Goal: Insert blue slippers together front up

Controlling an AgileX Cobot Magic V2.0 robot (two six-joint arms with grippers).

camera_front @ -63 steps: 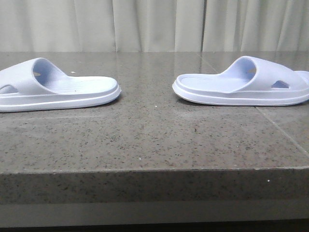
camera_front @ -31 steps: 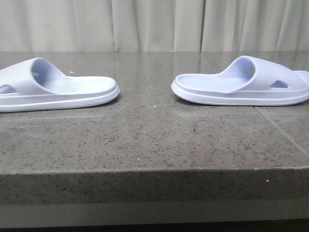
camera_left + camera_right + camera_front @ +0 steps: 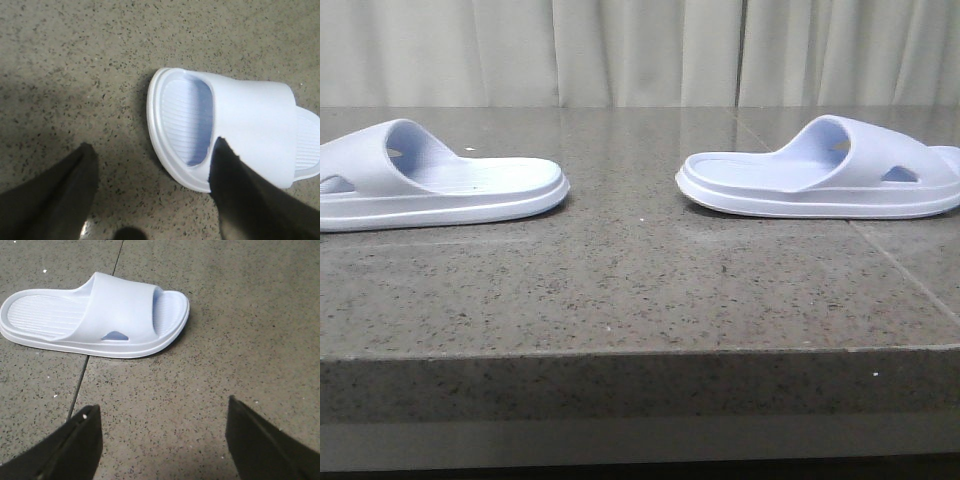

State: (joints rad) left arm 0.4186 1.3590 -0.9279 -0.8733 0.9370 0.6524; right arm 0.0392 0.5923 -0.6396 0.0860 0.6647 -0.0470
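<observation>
On speckled grey bench [image 3: 620, 290], two blue slippers lying soles down, well apart: left slipper [image 3: 430, 185] at left edge of front frame, right slipper [image 3: 825, 175] at right edge, heels facing each other across bare gap. Compared with earlier frames, both sitting in practically same spots; only tiny sideways wobble of picture. Left claw [image 3: 152, 195] hanging wide open, holding nothing, one finger [image 3: 240, 200] overlapping left slipper's rim in wrist view; contact unclear. Right claw [image 3: 160, 440] gaping wide, empty, right slipper lying apart at upper left of its frame.
</observation>
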